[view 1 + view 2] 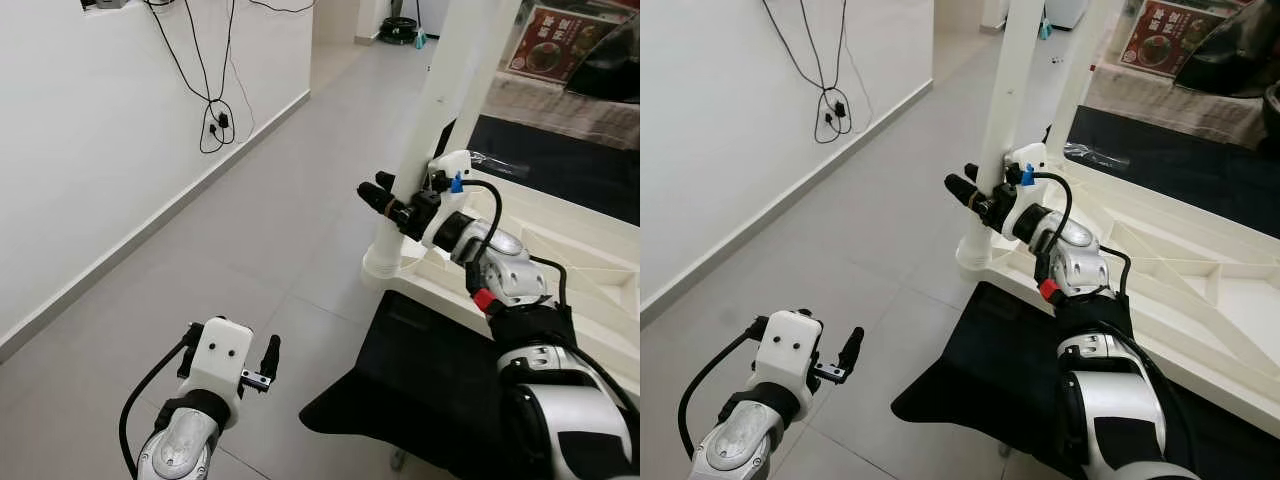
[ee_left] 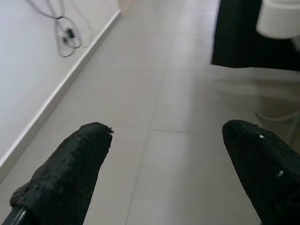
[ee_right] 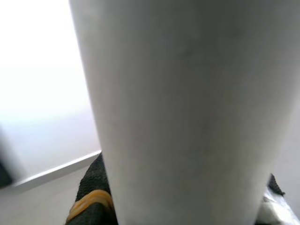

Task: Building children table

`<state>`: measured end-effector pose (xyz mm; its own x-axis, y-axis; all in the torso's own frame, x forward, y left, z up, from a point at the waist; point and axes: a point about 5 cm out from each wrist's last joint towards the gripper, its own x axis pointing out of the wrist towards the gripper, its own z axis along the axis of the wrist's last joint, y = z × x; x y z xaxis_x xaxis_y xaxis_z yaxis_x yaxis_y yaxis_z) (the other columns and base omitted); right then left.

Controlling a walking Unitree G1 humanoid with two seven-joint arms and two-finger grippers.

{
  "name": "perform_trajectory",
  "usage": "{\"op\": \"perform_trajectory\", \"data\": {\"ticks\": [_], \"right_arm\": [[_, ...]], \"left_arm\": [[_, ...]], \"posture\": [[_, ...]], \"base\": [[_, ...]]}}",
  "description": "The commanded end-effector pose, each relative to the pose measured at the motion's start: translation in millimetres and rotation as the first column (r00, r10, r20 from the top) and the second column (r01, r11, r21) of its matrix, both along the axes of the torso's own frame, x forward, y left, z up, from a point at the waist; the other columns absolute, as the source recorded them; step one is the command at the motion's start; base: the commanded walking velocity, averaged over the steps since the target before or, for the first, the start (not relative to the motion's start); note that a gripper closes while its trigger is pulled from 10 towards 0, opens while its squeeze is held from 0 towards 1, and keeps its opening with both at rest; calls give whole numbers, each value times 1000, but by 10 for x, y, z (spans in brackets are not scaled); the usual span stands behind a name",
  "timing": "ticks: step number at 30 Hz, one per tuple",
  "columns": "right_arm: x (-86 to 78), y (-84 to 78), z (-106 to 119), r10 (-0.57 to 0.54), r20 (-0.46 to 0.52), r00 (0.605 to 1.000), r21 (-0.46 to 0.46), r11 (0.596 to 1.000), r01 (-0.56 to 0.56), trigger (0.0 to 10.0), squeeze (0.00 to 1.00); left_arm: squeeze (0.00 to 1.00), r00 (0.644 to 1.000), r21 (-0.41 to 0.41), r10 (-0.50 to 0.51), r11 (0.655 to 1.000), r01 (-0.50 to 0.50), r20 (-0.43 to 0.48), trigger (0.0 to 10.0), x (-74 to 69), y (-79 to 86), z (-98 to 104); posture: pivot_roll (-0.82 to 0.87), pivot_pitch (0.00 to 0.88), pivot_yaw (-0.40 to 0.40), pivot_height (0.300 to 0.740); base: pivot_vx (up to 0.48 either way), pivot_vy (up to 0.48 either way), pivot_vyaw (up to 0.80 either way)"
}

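Note:
A white children's table (image 1: 570, 272) lies upside down on a black-covered work table, its ribbed underside facing up. One white leg (image 1: 438, 110) stands upright at its near left corner. My right gripper (image 1: 970, 185) is shut on the table leg a little above its base, one black finger (image 1: 376, 196) showing past the leg's left side. In the right wrist view the leg (image 3: 183, 108) stands right between the fingers. My left gripper (image 2: 164, 154) hangs low at the lower left, open over bare floor tiles with nothing between its fingers (image 1: 269, 356).
A black mat (image 1: 400, 385) lies under the table's near edge. A white wall with dangling black cables (image 1: 214, 120) runs along the left. Grey tiled floor (image 1: 270, 220) stretches between wall and table. A dark cloth (image 1: 560, 160) and a red printed box (image 1: 560, 40) lie beyond.

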<state>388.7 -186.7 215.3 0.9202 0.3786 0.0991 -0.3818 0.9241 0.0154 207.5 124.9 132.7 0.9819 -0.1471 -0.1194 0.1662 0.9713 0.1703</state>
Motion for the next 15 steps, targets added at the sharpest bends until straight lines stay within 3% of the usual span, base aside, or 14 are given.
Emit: {"op": "perform_trajectory", "data": {"ticks": [1, 2, 4, 6, 7, 8, 10, 11, 12, 14, 15], "right_arm": [[-40, -292, -181, -210, -77, 975, -6, 978, 210, 0, 0], [-91, -430, -215, -380, -83, 921, -29, 925, 379, 0, 0], [-160, -573, -249, -545, -82, 835, -53, 838, 542, 0, 0], [-160, -573, -249, -545, -82, 835, -53, 838, 542, 0, 0], [-277, -626, -285, -672, -93, 735, -38, 740, 672, 0, 0], [-277, -626, -285, -672, -93, 735, -38, 740, 672, 0, 0], [-526, -641, -371, -825, -140, 548, -3, 554, 832, 0, 0], [-526, -641, -371, -825, -140, 548, -3, 554, 832, 0, 0], [-605, -607, -421, -858, -176, 483, 0, 490, 872, 0, 0], [-605, -607, -421, -858, -176, 483, 0, 490, 872, 0, 0], [-637, -566, -439, -869, -192, 456, -1, 465, 885, 0, 0]], "left_arm": [[0, 1000, -1, 0, 1000, 0, -26, 10000, -13, 7, -49], [0, 1000, -1, -2, 1000, 2, -26, 10000, -12, 6, -53], [0, 1000, -2, -4, 1000, 4, -27, 10000, -11, 6, -56], [0, 1000, -2, -4, 1000, 4, -27, 10000, -11, 6, -56], [0, 1000, -1, -6, 1000, 6, -27, 10000, -10, 3, -62], [0, 1000, -1, -6, 1000, 6, -27, 10000, -10, 3, -62], [0, 1000, 2, -7, 1000, 7, -28, 10000, -10, -1, -69], [0, 1000, 2, -7, 1000, 7, -28, 10000, -10, -1, -69], [0, 1000, 4, -7, 1000, 7, -28, 10000, -11, -4, -72], [0, 1000, 4, -7, 1000, 7, -28, 10000, -11, -4, -72], [0, 1000, 5, -8, 1000, 8, -27, 10000, -14, -4, -74]], "posture": [[122, 105, -74, 740], [117, 101, -70, 740], [117, 101, -70, 740], [117, 101, -70, 740], [112, 90, -69, 740], [112, 90, -69, 740], [113, 86, -67, 740], [113, 86, -67, 740], [116, 76, -67, 740], [116, 76, -67, 740], [118, 76, -69, 740]], "base": [[0, 0, 0], [0, 0, 0], [0, 0, 0], [0, 0, 0], [0, 0, 0], [0, 0, 0], [0, 0, 0], [0, 0, 0], [0, 0, 0], [0, 0, 0], [0, 0, 0]]}}
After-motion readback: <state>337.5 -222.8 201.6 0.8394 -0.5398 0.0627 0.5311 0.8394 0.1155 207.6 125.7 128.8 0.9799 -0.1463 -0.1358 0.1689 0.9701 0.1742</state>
